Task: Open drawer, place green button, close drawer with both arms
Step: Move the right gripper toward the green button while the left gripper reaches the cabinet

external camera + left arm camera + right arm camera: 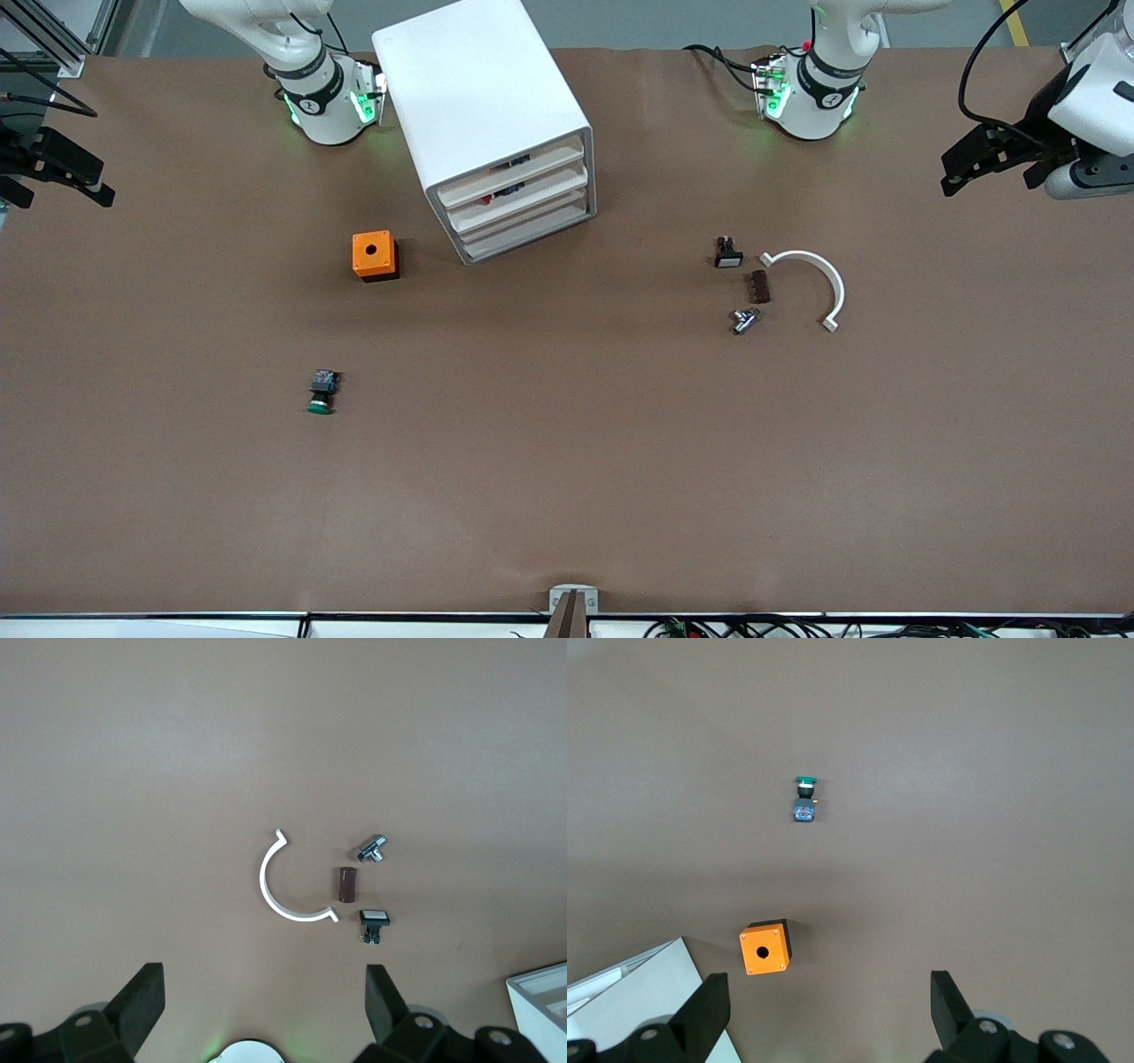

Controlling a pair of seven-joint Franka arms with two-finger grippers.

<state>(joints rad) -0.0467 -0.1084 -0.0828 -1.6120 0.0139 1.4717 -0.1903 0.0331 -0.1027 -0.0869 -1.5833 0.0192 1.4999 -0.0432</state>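
The white cabinet stands near the robots' bases, and its stacked trays look shut, the lower drawers included. The green-capped button lies on its side on the table, nearer to the front camera than the orange box. It also shows in the right wrist view. My left gripper hangs open and empty over the left arm's end of the table, and the left wrist view shows its fingers wide apart. My right gripper hangs open and empty over the right arm's end.
An orange box with a hole sits beside the cabinet. Toward the left arm's end lie a black-and-white switch, a brown block, a small metal part and a white curved piece.
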